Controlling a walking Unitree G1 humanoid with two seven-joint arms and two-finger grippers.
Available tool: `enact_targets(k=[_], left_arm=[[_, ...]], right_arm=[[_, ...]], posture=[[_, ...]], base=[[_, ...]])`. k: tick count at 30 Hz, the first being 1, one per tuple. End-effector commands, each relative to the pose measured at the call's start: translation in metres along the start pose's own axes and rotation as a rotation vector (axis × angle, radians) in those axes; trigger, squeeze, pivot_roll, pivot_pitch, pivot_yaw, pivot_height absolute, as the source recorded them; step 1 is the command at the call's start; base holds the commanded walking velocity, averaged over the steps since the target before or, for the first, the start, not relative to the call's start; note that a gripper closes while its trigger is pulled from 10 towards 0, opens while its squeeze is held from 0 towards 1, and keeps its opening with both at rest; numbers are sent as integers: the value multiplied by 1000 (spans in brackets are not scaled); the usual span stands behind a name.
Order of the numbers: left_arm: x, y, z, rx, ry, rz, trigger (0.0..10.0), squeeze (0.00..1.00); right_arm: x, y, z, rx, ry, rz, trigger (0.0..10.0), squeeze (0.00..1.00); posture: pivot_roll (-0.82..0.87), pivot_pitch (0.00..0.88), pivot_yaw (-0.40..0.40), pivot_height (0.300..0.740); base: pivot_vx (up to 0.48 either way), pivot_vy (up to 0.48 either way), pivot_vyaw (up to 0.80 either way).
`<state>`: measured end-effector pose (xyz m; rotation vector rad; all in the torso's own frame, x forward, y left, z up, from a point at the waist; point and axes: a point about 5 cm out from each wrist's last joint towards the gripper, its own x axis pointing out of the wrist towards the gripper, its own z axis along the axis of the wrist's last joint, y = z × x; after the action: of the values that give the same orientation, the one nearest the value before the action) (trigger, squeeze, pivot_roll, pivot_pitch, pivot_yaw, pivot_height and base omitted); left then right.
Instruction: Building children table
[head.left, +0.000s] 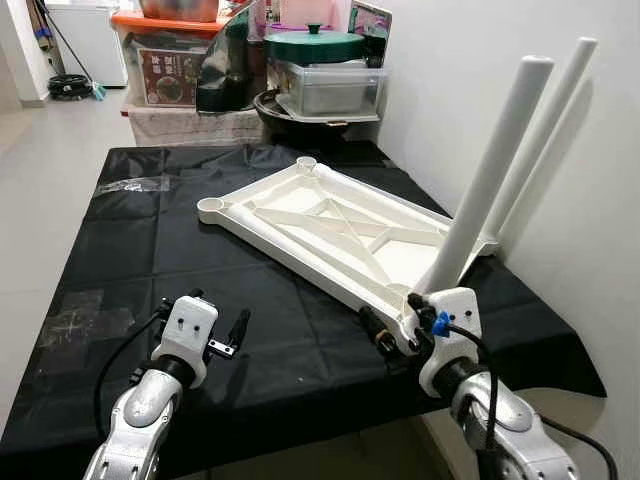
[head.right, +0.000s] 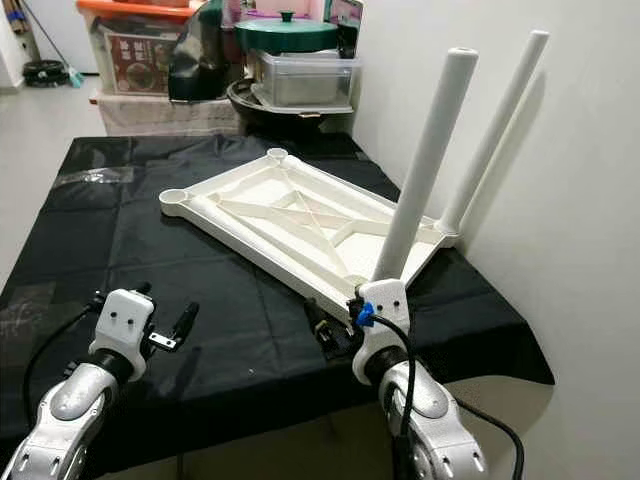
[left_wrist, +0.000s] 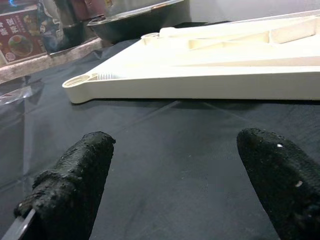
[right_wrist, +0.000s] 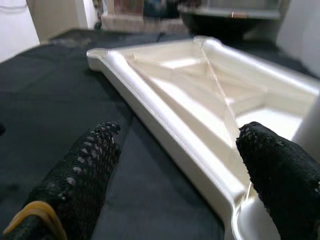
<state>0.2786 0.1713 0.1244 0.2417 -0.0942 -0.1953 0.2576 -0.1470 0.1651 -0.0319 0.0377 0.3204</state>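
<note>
The tabletop lies upside down on the black cloth, two legs standing in its right corners. The right gripper, fingers spread, straddles its near corner. The left gripper, also spread, hovers over the cloth, apart from it.

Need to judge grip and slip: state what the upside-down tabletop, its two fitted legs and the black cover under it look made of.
Tabletop: likely moulded plastic, cream, slightly glossy, with cast ribs and round leg sockets.
Legs: probably the same plastic, smooth white tubes with rounded ends.
Black cover: looks like thin sheet, plastic or coated fabric; it creases and shines faintly.
</note>
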Motion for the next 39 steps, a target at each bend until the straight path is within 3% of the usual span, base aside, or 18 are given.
enact_targets(k=[1,7,12,21,39], left_arm=[[1,-1,-1,-11,10,3,10000,0],[4,-3,1,-22,-5,7,10000,0],[6,-3,5,-2,-30,7,10000,0],[12,-4,11,-29,-48,21,10000,0],[14,-6,13,-48,-53,10,10000,0]], right_arm=[[3,3,-1,-16,0,6,10000,0],[12,3,0,-80,6,8,10000,0],[15,-1,-1,-27,5,-23,10000,0],[19,-5,-4,11,8,-63,10000,0],[31,-9,0,-18,-11,-105,10000,0]], posture=[[43,0,-75,740],[49,0,-74,740],[52,0,-73,740],[51,0,-70,740],[64,0,-84,740]], base=[[0,480,0],[0,400,267],[0,0,785],[0,0,0],[322,0,0]])
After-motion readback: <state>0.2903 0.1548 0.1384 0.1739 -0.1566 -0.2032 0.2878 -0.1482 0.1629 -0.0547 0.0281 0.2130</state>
